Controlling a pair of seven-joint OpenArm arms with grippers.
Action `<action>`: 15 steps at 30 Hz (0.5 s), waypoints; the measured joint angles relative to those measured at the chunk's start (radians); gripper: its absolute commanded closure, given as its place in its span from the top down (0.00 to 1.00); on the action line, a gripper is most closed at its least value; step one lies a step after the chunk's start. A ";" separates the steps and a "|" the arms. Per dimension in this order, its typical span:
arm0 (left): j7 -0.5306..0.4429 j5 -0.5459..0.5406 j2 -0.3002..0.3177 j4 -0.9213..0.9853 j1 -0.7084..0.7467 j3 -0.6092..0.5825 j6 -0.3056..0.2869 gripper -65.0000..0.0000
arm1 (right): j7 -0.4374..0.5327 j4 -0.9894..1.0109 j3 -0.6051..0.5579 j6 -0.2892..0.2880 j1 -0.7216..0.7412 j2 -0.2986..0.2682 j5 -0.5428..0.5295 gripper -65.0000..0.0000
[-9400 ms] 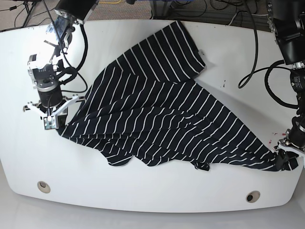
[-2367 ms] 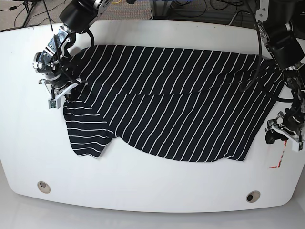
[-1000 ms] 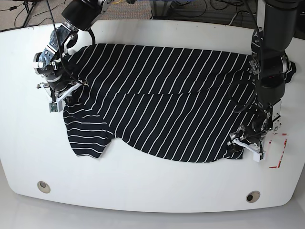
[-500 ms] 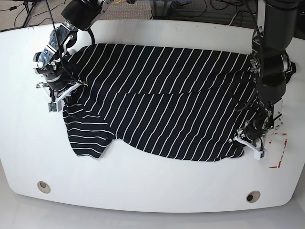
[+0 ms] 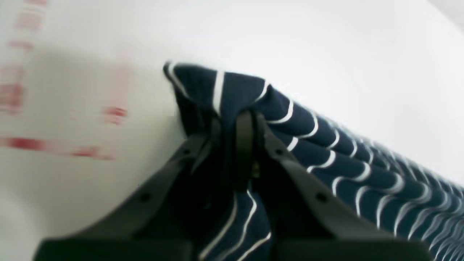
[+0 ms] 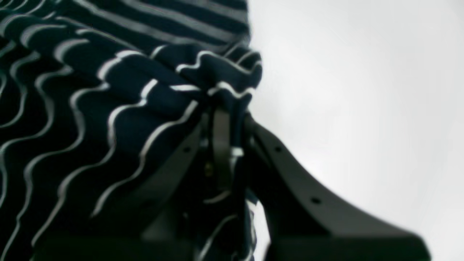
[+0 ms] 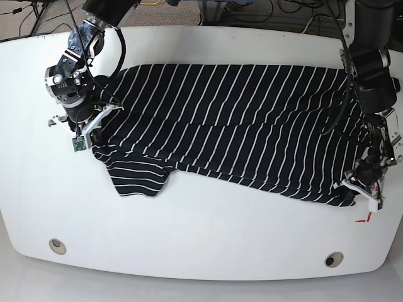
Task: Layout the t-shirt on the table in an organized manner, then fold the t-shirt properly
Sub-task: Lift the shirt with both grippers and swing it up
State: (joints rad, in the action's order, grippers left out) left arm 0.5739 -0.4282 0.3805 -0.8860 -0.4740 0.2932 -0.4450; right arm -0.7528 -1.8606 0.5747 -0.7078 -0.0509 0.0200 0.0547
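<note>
The black t-shirt (image 7: 239,126) with thin white stripes lies stretched across the white table (image 7: 201,251), one sleeve (image 7: 135,179) hanging toward the front left. My left gripper (image 7: 361,192) is at the shirt's lower right corner and is shut on a bunched fold of the t-shirt (image 5: 217,90), as the left wrist view shows at the gripper (image 5: 241,117). My right gripper (image 7: 87,134) is at the shirt's left edge. The right wrist view shows that gripper (image 6: 224,116) shut on gathered t-shirt (image 6: 203,72) fabric.
Two round grey grommet holes (image 7: 57,246) (image 7: 334,258) sit near the front edge. Red sticker marks (image 7: 364,219) lie beside my left gripper, blurred red marks (image 5: 21,94) in the left wrist view. Cables (image 7: 283,19) trail behind the table's far edge.
My left gripper shut on the shirt's lower right corner and pulled it right toward the table edge. The right gripper shifted slightly right and down, and the whole shirt slid right.
</note>
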 measured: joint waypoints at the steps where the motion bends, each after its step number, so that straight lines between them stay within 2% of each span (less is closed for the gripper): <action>1: 0.011 -0.001 0.000 -0.037 0.011 0.005 -0.003 0.00 | 0.001 -0.012 -0.010 0.000 0.002 -0.001 0.000 0.00; 3: 0.042 -0.003 0.002 -0.126 0.033 0.008 -0.002 0.00 | 0.001 -0.029 -0.027 0.000 0.011 -0.011 0.000 0.00; 9: 0.112 -0.022 -0.017 -0.367 0.056 0.047 -0.019 0.00 | -0.008 -0.039 -0.071 0.000 0.091 -0.095 0.003 0.00; 15: 0.191 -0.010 -0.008 -0.498 0.009 0.076 -0.005 0.00 | -0.007 -0.027 -0.124 0.000 0.220 -0.166 0.005 0.00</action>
State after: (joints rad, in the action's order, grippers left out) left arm 0.7650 -0.4381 0.3721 -1.3842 -0.4652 0.3691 -0.4496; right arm -0.7601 -1.8874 0.4503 -0.7078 0.1692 -0.1459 0.0593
